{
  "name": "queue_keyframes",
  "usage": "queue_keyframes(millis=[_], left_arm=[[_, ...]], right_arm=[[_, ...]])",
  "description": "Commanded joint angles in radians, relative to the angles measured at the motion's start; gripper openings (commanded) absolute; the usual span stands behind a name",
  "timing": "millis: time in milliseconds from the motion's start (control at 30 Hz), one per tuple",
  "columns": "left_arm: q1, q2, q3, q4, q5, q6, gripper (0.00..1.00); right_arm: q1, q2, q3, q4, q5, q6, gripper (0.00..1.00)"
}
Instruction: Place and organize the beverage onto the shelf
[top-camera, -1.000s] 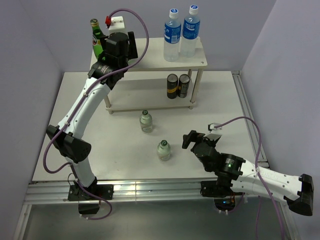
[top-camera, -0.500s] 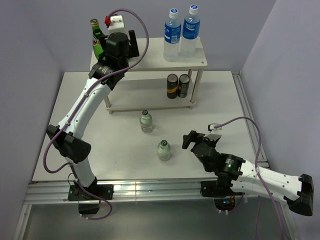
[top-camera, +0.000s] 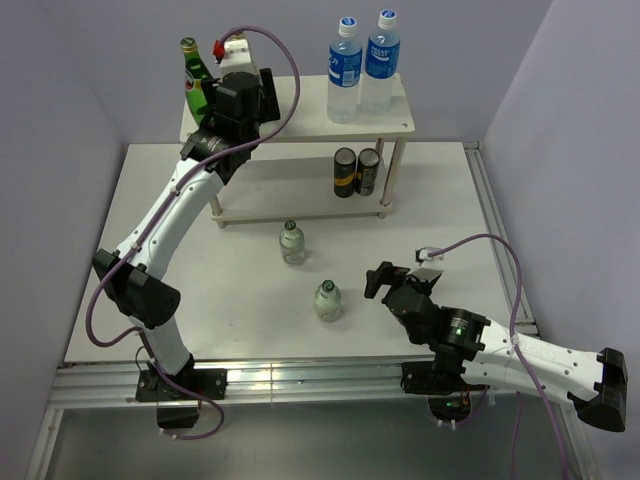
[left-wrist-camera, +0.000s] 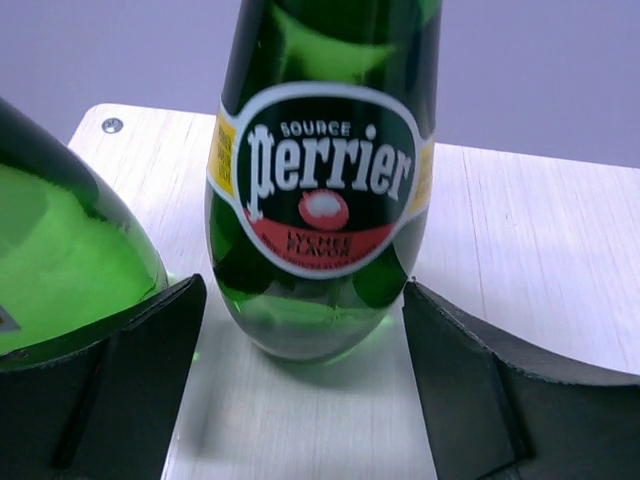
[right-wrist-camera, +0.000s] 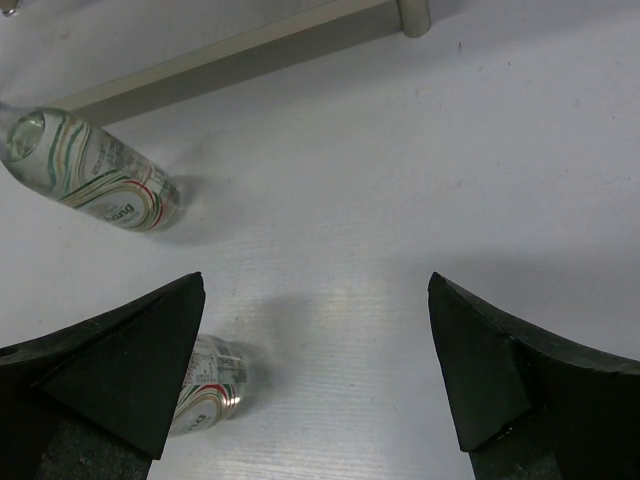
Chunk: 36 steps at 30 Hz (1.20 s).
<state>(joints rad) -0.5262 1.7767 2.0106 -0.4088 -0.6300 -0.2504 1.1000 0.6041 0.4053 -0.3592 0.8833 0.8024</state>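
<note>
The pale wood shelf (top-camera: 300, 105) stands at the back of the table. Two green glass bottles stand on its top board at the left; one (top-camera: 190, 75) shows beside my left gripper (top-camera: 222, 92), the other is hidden behind it. In the left wrist view, one green bottle (left-wrist-camera: 320, 190) stands upright just ahead of the open left gripper (left-wrist-camera: 302, 288), untouched, and the second (left-wrist-camera: 70, 260) is at the left. Two blue-label bottles (top-camera: 345, 70) stand at the top right. Two small clear bottles (top-camera: 292, 243) (top-camera: 327, 300) stand on the table. My right gripper (top-camera: 378, 278) is open and empty beside the nearer one (right-wrist-camera: 205, 385).
Two dark cans (top-camera: 356, 172) stand on the shelf's lower board at the right. Shelf legs (top-camera: 392, 180) rest on the white table. Purple walls close in the back and sides. The table's raised edge (top-camera: 490, 230) runs along the right.
My left gripper has shifted slightly down in the top view by the green bottles. The right arm and the small bottles have not moved.
</note>
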Motion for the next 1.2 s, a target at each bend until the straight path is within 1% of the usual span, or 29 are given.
queue_keyframes(millis=[0,100,233,333,400,433,467,500,533,567,600,633,667,700,733,800,833,900,933,967,1000,1033,1133,1167], left_arm=[[-0.027,-0.075,-0.015,0.016,-0.025,-0.021,0.87],[-0.055,-0.109,-0.065,0.008,-0.056,-0.033,0.88],[-0.150,-0.222,-0.188,0.056,-0.131,-0.030,0.91],[-0.210,-0.289,-0.256,0.012,-0.178,-0.062,0.98],[-0.263,-0.359,-0.337,-0.033,-0.206,-0.104,0.98],[-0.280,-0.391,-0.422,-0.042,-0.211,-0.121,0.98],[-0.300,-0.423,-0.473,-0.067,-0.229,-0.160,0.99],[-0.348,-0.498,-0.530,-0.074,-0.243,-0.190,0.99],[-0.369,-0.540,-0.653,-0.084,-0.253,-0.248,0.99],[-0.394,-0.580,-0.721,-0.099,-0.255,-0.278,0.99],[-0.431,-0.662,-0.784,-0.110,-0.254,-0.320,0.99],[-0.442,-0.698,-0.912,-0.110,-0.238,-0.387,0.99],[-0.449,-0.733,-0.981,-0.093,-0.191,-0.404,0.99],[-0.455,-0.791,-1.048,-0.028,-0.166,-0.417,0.99],[-0.456,-0.812,-1.164,0.005,-0.142,-0.431,0.99],[-0.460,-0.836,-1.251,0.075,-0.076,-0.451,0.99],[-0.463,-0.836,-1.320,0.146,-0.068,-0.455,0.99],[-0.472,-0.820,-1.375,0.250,-0.036,-0.432,0.99],[-0.472,-0.807,-1.421,0.348,-0.036,-0.420,0.99],[-0.472,-0.771,-1.438,0.387,-0.034,-0.411,0.99],[-0.472,-0.748,-1.452,0.433,-0.030,-0.397,0.99],[-0.472,-0.725,-1.469,0.515,-0.031,-0.382,0.99],[-0.472,-0.625,-1.487,0.640,-0.019,-0.346,0.99],[-0.472,-0.600,-1.489,0.713,-0.026,-0.346,0.99]], right_arm=[[0.004,0.005,0.003,0.029,0.031,0.001,1.00],[0.003,0.013,0.004,0.026,0.032,0.004,1.00],[0.004,0.011,0.004,0.029,0.029,0.000,1.00],[0.004,0.013,0.004,0.029,0.031,0.003,1.00],[0.004,0.011,0.004,0.028,0.031,0.004,1.00],[0.003,0.008,0.003,0.026,0.029,0.004,1.00],[0.004,0.008,0.001,0.029,0.031,0.003,1.00],[0.003,0.006,0.001,0.029,0.031,0.003,1.00],[0.004,0.008,0.001,0.031,0.029,0.003,1.00],[0.004,0.010,0.003,0.028,0.032,0.004,1.00],[0.004,0.013,0.004,0.028,0.032,0.004,1.00],[0.003,0.017,0.004,0.032,0.031,0.003,1.00],[0.004,0.020,0.006,0.034,0.029,0.001,1.00],[0.004,0.026,0.007,0.035,0.029,-0.003,1.00],[0.004,0.036,0.009,0.037,0.029,-0.005,1.00],[0.004,0.048,0.016,0.034,0.032,0.000,1.00],[0.006,0.057,0.018,0.031,0.032,0.003,1.00],[0.004,0.059,0.023,0.023,0.034,0.009,1.00],[0.004,0.057,0.021,0.022,0.036,0.012,1.00],[0.004,0.053,0.020,0.020,0.036,0.014,1.00],[0.004,0.045,0.017,0.019,0.037,0.015,1.00],[0.004,0.039,0.015,0.017,0.037,0.017,1.00],[0.004,0.022,0.007,0.020,0.036,0.014,1.00],[0.004,0.022,0.006,0.023,0.036,0.014,1.00]])
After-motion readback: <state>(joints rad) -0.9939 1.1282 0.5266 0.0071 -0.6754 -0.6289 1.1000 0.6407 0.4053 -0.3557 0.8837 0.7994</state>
